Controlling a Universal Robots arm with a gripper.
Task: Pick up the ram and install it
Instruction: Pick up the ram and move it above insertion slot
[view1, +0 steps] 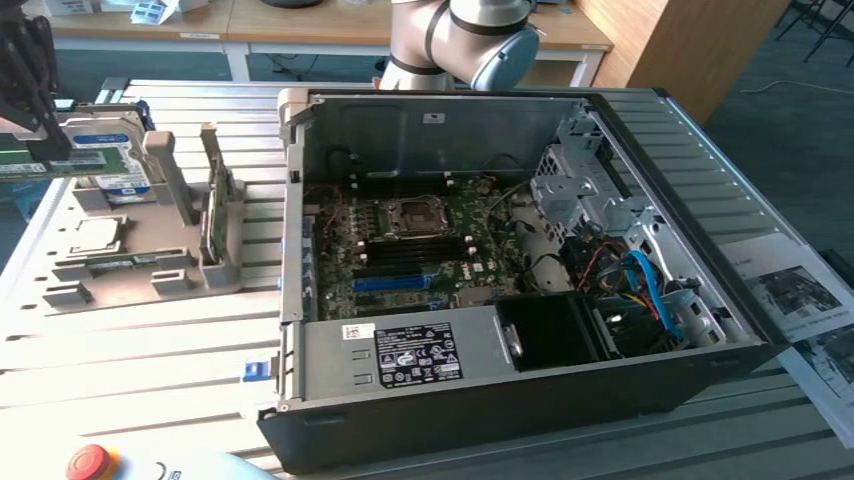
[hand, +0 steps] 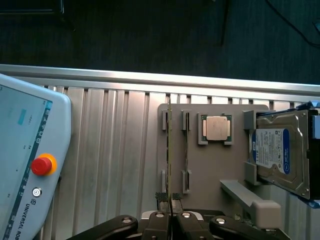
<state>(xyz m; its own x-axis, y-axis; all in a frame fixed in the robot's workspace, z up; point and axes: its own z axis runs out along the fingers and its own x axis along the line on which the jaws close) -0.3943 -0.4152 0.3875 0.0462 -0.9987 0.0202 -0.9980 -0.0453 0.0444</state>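
Gripper (hand: 169, 197) w/ ram (hand: 169, 150) pinched, over the parts tray (hand: 210, 165); install not yet done.

Fingers (hand: 160, 222) clenched on the ram's flat faces, so the stick hangs edge-on & upright, lined up w/ the tray's outer slot pair; its far end overshoots the tray rim, so it's prob. clear of the slot; tray sits near the table (hand: 115, 150) edge, CPU (hand: 216, 128) flat in the mid pocket, HDD (hand: 280, 152) propped on edge at the other end, prob. so a pinch can reach it; PC case (view1: 534, 400) lies open-side-up mid-table, mobo (view1: 414, 240) facing up, prob. to allow a straight-down insert; pendant (hand: 25, 165) lies on the table, apart from the tray.
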